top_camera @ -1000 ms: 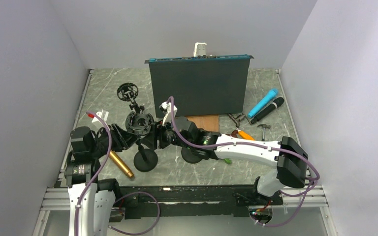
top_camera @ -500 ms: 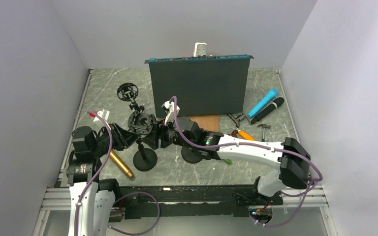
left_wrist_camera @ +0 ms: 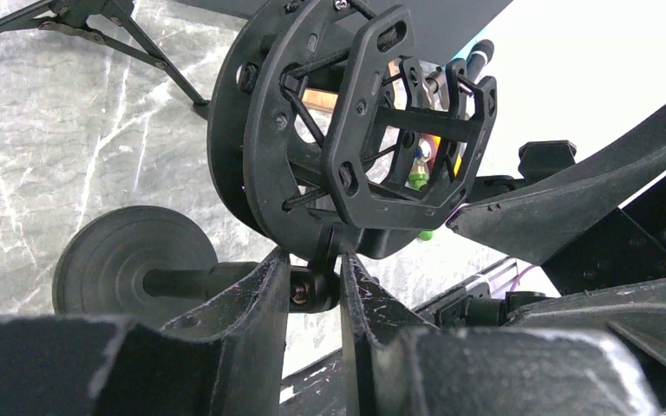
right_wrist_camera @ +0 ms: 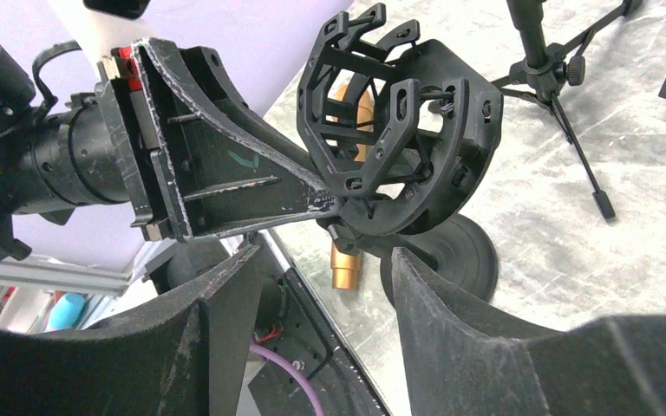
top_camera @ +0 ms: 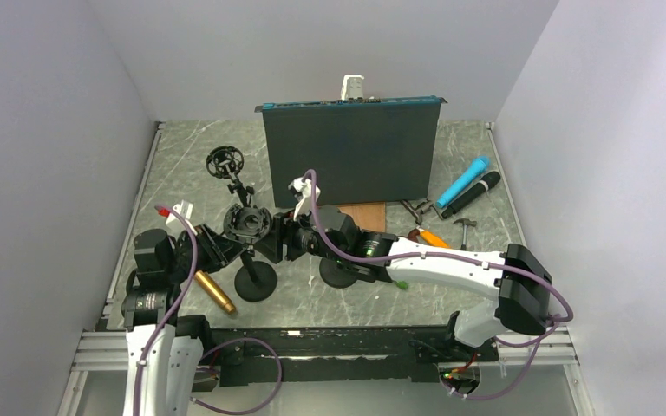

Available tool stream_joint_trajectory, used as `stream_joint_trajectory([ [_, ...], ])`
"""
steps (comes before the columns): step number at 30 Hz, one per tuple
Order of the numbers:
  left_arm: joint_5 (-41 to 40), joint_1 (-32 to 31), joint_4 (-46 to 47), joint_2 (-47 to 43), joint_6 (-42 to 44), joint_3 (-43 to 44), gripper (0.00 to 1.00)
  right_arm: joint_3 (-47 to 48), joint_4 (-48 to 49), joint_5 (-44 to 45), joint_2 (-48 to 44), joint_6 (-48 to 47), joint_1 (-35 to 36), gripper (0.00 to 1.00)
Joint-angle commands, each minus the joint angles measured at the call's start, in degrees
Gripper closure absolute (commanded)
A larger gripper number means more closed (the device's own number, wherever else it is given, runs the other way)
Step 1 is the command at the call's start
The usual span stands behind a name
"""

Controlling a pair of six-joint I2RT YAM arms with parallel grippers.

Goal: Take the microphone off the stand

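Microphone (top_camera: pixel 214 292) lies flat, long axis diagonal, beside the stand (top_camera: pixel 255 281). Left gripper (left_wrist_camera: pixel 315 279) pinches the stand's joint. Right gripper (right_wrist_camera: pixel 325 258) gapes open.

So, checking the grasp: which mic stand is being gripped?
The round-base stand: left jaws pinch it under its mount. The tripod stand stands free behind.

left arm (top_camera: pixel 158 260) shifted nearer, shock mount (top_camera: pixel 247 223) nudged lower (slightly), right arm (top_camera: pixel 520 295) elbow swung outward
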Motion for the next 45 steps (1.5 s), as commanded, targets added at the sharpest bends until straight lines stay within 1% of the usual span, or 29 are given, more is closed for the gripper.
stream_joint_trajectory([
  [1, -3.3, -0.1, -8.7, 2.6, 2.7, 1.0, 0.78, 1.3, -0.1, 1.2, -2.7, -2.3, -0.1, 0.4],
  [4, -3.4, -0.1, -9.4, 2.9, 4.1, 5.1, 0.6, 2.1, -1.7, 1.8, -3.7, -4.6, -0.2, 0.39],
  [8, -3.2, -0.1, -9.8, 2.6, 5.8, 10.5, 0.39, 4.3, -5.7, 3.1, -5.2, -8.5, -0.2, 0.34],
  [11, -2.9, -0.1, -10.0, 2.7, 7.4, 14.3, 0.27, 5.2, -7.8, 4.5, -7.4, -11.6, -0.2, 0.23],
  [14, -2.2, -0.1, -9.8, 3.4, 9.4, 18.2, 0.2, 6.0, -10.9, 7.1, -10.3, -15.0, -0.2, 0.11],
  [17, 0.1, -0.1, -7.9, 4.5, 10.7, 21.3, 0.17, 7.1, -15.7, 12.2, -14.2, -18.1, -0.3, 0.02],
  [18, 1.3, -0.1, -6.9, 4.9, 11.1, 22.3, 0.16, 7.4, -17.4, 14.2, -15.5, -18.8, -0.4, 0.0],
  [22, 8.5, -0.1, -1.6, 6.6, 11.8, 25.9, 0.11, 8.8, -24.4, 24.9, -21.2, -20.3, -0.6, 0.0],
  [26, 15.1, -0.2, 5.7, 8.9, 9.1, 28.5, 0.09, 11.0, -32.8, 39.1, -26.8, -17.7, -0.8, 0.0],
  [30, 16.9, -0.5, 11.9, 10.1, 6.4, 30.6, 0.08, 13.6, -41.1, 48.4, -31.9, -15.1, -0.8, 0.0],
  [35, 15.2, -0.5, 14.4, 11.3, 6.7, 34.8, 0.07, 14.9, -46.9, 52.6, -39.5, -13.9, -0.7, 0.0],
  [38, 14.2, -0.5, 18.4, 11.5, 5.1, 35.2, 0.07, 15.2, -48.6, 53.1, -43.5, -14.1, -0.7, 0.0],
  [41, 13.8, -0.5, 21.9, 12.0, 2.8, 34.6, 0.07, 16.2, -51.2, 53.5, -45.0, -13.4, -0.7, 0.0],
  [45, 13.6, -0.5, 24.0, 12.4, 1.2, 34.1, 0.07, 18.0, -55.3, 53.9, -44.8, -11.7, -0.8, 0.0],
])
